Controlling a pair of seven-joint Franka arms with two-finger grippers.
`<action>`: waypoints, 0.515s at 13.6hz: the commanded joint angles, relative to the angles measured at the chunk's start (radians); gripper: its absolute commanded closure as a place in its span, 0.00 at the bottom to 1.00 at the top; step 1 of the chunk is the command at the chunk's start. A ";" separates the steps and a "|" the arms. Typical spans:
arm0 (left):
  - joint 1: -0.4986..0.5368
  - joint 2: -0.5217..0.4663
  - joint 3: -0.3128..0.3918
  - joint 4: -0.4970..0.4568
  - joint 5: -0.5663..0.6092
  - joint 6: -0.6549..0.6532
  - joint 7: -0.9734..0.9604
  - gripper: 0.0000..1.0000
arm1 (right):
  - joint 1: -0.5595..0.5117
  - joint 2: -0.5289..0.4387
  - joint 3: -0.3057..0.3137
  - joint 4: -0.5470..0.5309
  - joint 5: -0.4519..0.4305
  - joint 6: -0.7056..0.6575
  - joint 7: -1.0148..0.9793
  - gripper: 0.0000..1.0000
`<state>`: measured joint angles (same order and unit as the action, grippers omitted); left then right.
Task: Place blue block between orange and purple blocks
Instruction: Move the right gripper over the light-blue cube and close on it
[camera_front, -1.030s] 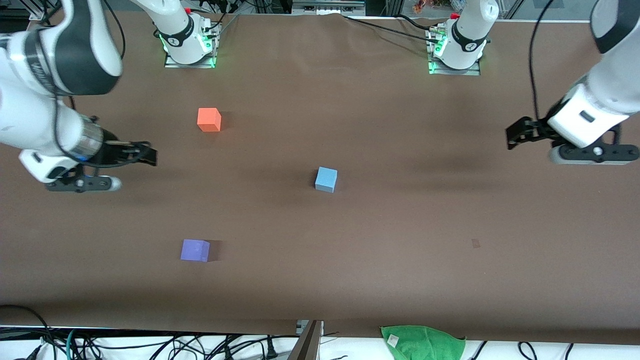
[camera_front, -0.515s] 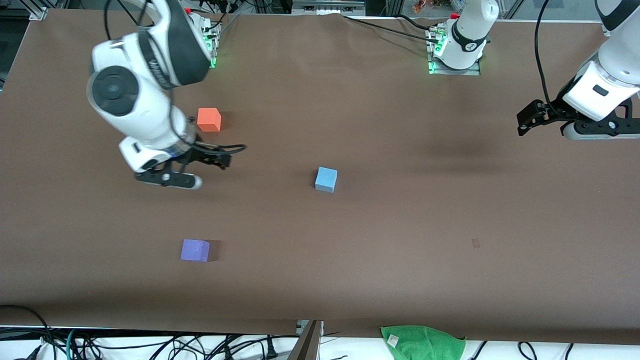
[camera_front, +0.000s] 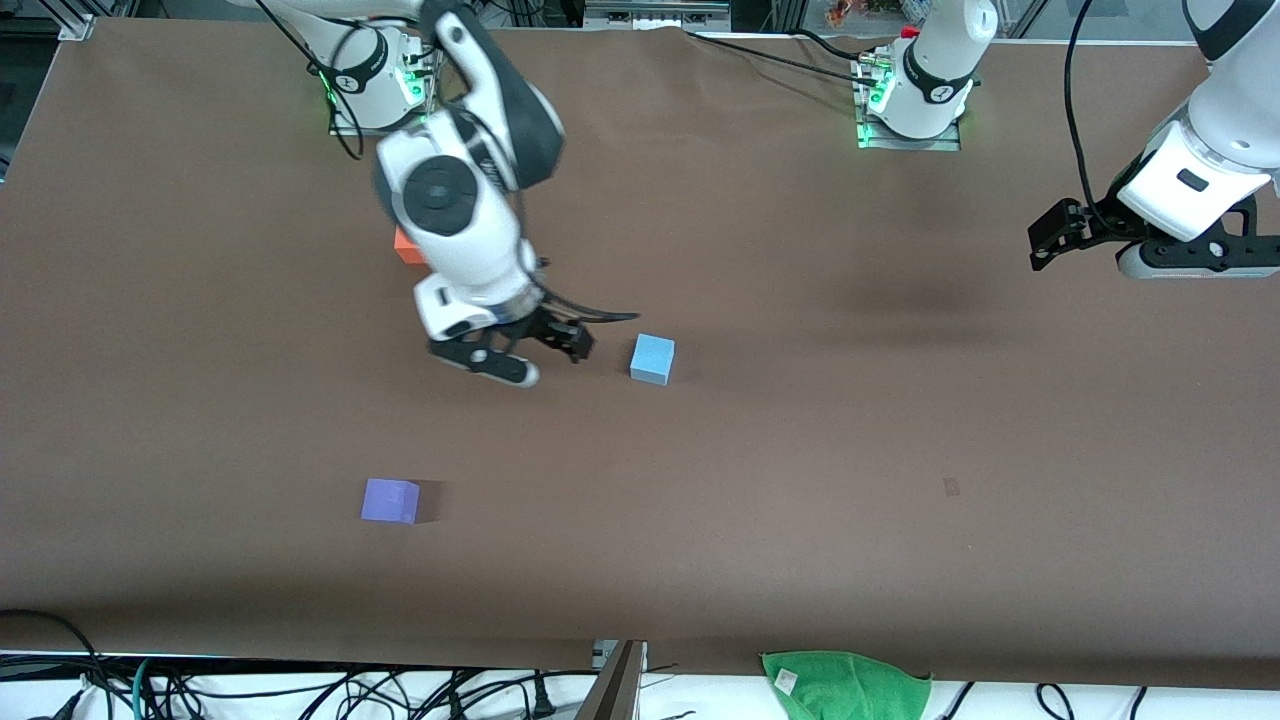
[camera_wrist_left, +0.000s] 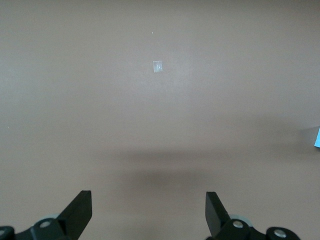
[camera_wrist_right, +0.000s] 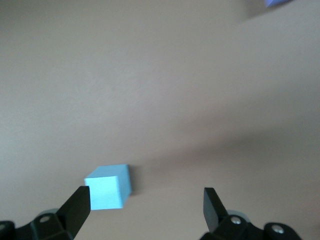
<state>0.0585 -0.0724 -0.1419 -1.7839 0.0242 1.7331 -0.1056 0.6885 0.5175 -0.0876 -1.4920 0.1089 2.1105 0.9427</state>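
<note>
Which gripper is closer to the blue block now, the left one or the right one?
Right. The right gripper, open, is just beside the blue block, toward the right arm's end of the table. The left gripper, open, waits near the left arm's end of the table.

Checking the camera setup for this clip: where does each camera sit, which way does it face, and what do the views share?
Front view: high across the table, facing both bases; shows the open right gripper by the blue block, the open left gripper waiting, the purple block.
Left wrist view: on the left wrist, looking down past its fingers at bare tabletop.
Right wrist view: on the right wrist, looking down between its fingers.
Shared: the blue block shows in all three.
</note>
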 joint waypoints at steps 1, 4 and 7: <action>0.014 0.028 -0.019 0.070 -0.018 -0.075 0.024 0.00 | 0.055 0.111 -0.012 0.082 0.005 0.076 0.122 0.00; 0.014 0.028 -0.021 0.073 -0.018 -0.083 0.024 0.00 | 0.101 0.168 -0.017 0.088 0.002 0.130 0.186 0.00; 0.014 0.029 -0.021 0.073 -0.018 -0.083 0.027 0.00 | 0.121 0.205 -0.017 0.088 -0.002 0.176 0.188 0.00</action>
<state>0.0585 -0.0595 -0.1530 -1.7440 0.0242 1.6751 -0.1037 0.7910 0.6947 -0.0916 -1.4328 0.1087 2.2671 1.1099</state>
